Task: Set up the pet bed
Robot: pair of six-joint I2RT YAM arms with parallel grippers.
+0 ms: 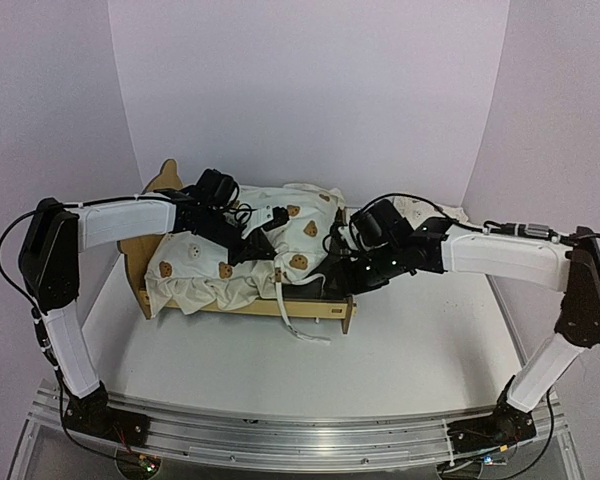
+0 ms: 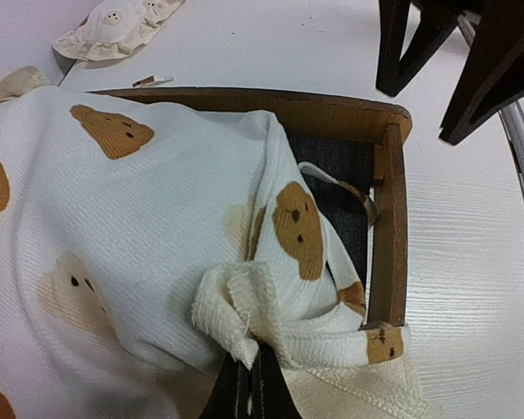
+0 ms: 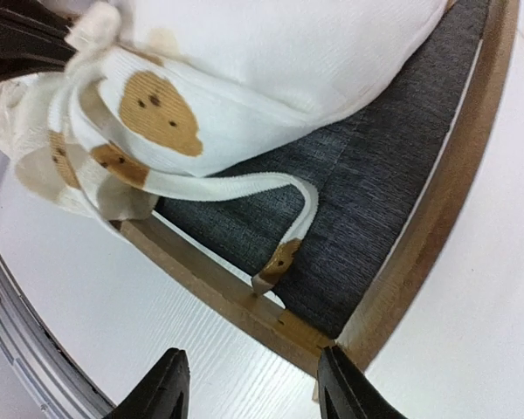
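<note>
The pet bed (image 1: 318,310), a light plywood frame with a dark grey base (image 3: 393,175), stands at mid-table. A cream bear-print cushion (image 1: 205,262) lies rumpled over it and leaves the right end of the base bare. My left gripper (image 2: 250,371) is shut on a bunched corner of the cushion (image 2: 140,201) near the bed's corner post (image 2: 391,218). My right gripper (image 3: 255,388) is open just outside the frame's corner (image 3: 244,305), holding nothing. A tie string (image 3: 279,188) lies loose on the base in front of it.
A small ruffled bear-print pillow (image 2: 113,26) lies on the table beyond the bed, behind my right arm (image 1: 500,255). Another tie string (image 1: 298,322) hangs over the front rail onto the table. White walls close in the back and sides.
</note>
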